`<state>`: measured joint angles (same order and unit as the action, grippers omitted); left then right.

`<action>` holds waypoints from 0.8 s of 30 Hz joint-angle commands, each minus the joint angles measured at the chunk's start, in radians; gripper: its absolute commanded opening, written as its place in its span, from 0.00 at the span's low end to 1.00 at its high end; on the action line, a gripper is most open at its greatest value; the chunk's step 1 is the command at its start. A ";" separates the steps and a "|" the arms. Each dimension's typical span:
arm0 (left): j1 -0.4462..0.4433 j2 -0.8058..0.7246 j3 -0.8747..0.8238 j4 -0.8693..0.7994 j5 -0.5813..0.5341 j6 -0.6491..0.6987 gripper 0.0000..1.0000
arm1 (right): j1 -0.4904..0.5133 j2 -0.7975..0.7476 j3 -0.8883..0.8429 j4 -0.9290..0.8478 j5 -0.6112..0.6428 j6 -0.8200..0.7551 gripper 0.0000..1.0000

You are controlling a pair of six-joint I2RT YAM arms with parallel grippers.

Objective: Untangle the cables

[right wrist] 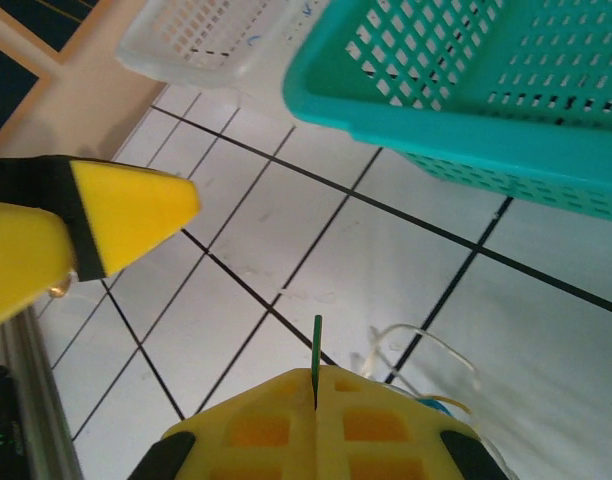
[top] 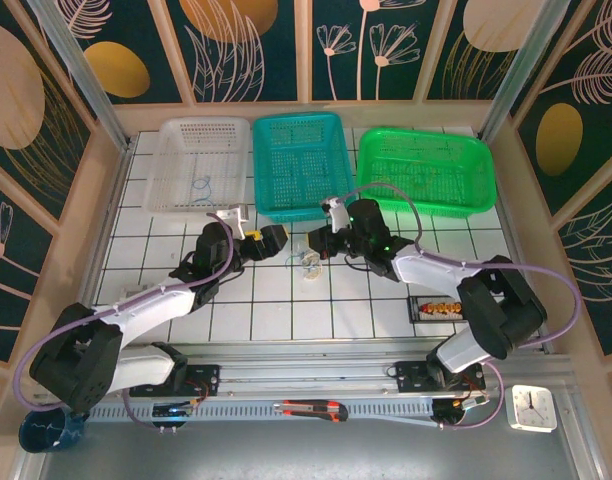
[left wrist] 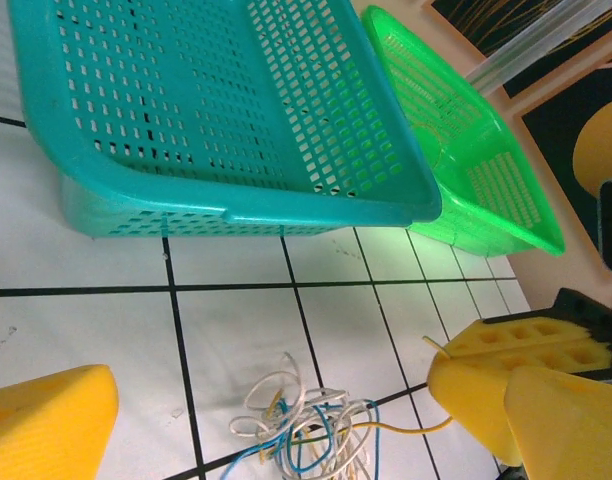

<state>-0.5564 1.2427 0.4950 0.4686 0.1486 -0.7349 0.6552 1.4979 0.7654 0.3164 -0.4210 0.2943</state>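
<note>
The left gripper (top: 263,238) hangs with fingers spread wide beside the cables (left wrist: 306,432), tangled on the tiled table (top: 286,310) before the teal basket (top: 298,165). The right gripper (right wrist: 316,385), fingers closed, pinches one thin strand.

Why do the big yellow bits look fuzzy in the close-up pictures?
Left wrist view: the left claw has soft-edged fingers, probably too near the lens, while the cables look sharper. Right wrist view: the shut right claw blurs likewise. Top external view: even light, everything fairly sharp.
</note>
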 commanded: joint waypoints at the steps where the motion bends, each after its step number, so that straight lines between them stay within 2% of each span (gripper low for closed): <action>1: -0.005 -0.020 -0.029 0.050 0.020 0.076 0.98 | 0.009 -0.039 0.036 -0.031 -0.004 0.019 0.00; 11: -0.035 -0.002 -0.124 0.168 0.045 0.135 0.98 | 0.030 -0.092 0.058 -0.037 0.000 0.074 0.00; 24: -0.104 0.138 -0.085 0.260 0.049 0.178 0.96 | 0.052 -0.148 0.105 -0.031 -0.010 0.150 0.00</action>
<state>-0.6518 1.3556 0.3828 0.6540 0.1825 -0.5827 0.6945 1.3903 0.8295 0.2790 -0.4210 0.4099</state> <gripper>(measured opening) 0.964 0.048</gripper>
